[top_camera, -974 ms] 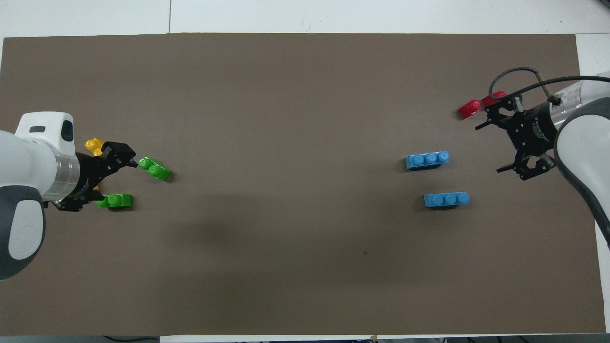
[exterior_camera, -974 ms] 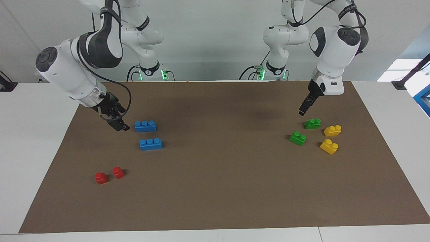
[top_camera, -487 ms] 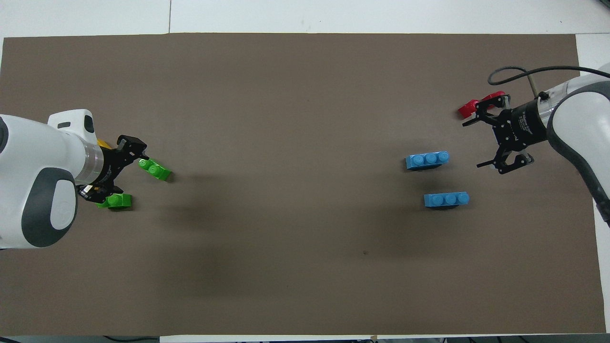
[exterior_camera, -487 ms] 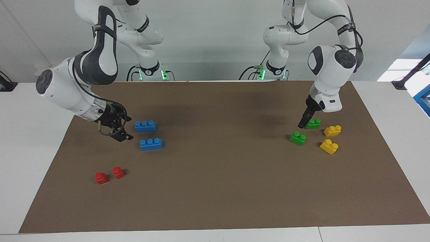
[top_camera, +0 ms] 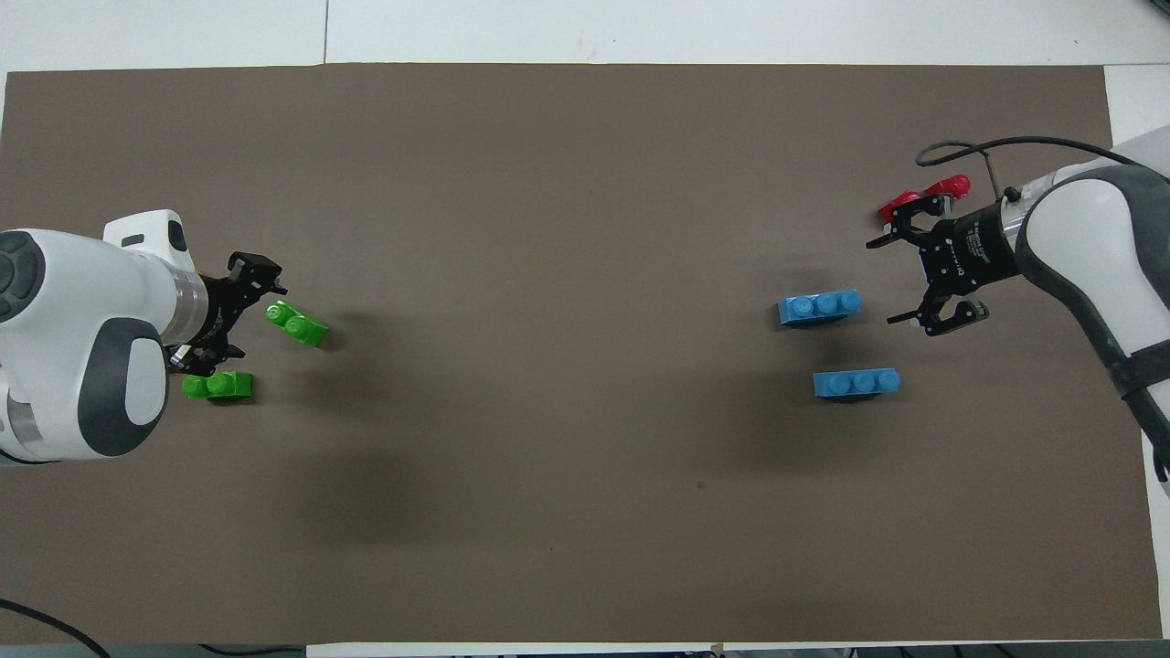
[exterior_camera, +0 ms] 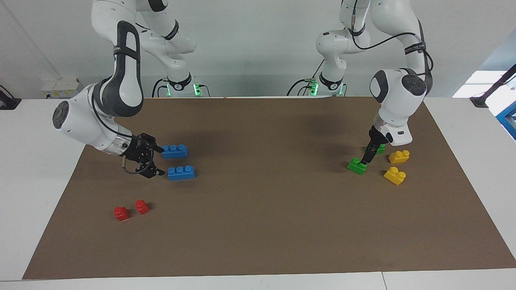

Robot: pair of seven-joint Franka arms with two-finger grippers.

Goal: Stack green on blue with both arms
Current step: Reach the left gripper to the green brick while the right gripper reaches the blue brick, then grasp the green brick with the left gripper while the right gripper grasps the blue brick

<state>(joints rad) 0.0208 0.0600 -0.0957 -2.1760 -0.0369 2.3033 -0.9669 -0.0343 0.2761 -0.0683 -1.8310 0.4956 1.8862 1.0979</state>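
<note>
Two green bricks lie toward the left arm's end: the farther one and the nearer one, which the arm partly hides in the facing view. My left gripper is open and still well above the green bricks. It does not touch them. Two blue bricks lie toward the right arm's end: the nearer one and the farther one. My right gripper is open and empty, still well above the table beside them.
Two yellow bricks lie beside the green ones, closer to the left arm's end of the brown mat. Two red bricks lie farther from the robots than the blue ones.
My left gripper came down from over the nearer green brick toward the farther one. My right gripper dropped lower and moved in toward the blue bricks. No brick moved.
</note>
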